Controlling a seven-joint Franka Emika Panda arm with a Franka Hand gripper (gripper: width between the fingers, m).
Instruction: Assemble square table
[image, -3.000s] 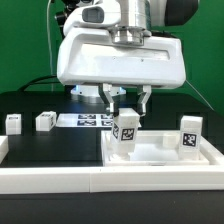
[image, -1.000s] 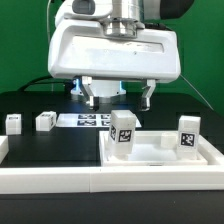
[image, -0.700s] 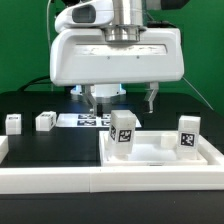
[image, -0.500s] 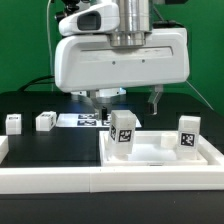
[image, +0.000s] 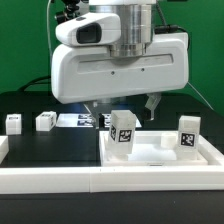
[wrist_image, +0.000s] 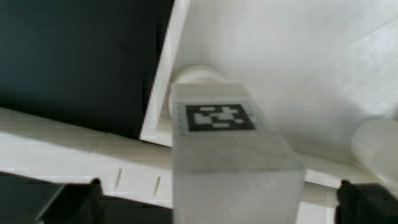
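The square table top (image: 165, 152) is a white rimmed tray at the exterior view's right. One white tagged leg (image: 124, 131) stands upright in its near-left corner, and a second leg (image: 191, 135) stands at its right. My gripper (image: 126, 106) hangs just above the first leg, open and empty, with its dark fingers (image: 152, 104) apart and clear of the leg. In the wrist view the leg (wrist_image: 221, 120) rises between the two fingers (wrist_image: 79, 200), touching neither, with the tray floor (wrist_image: 302, 50) behind it. Two loose legs (image: 45, 120) (image: 14, 123) lie on the black table at the left.
The marker board (image: 82, 120) lies flat to the right of the loose legs. Long white rails (image: 50, 176) run along the front edge. The arm's broad white housing (image: 120, 65) hides the back of the scene.
The gripper, earlier low with its fingers round the upright leg, has let go of it and turned about its vertical axis. The leg stays standing in the tray corner.
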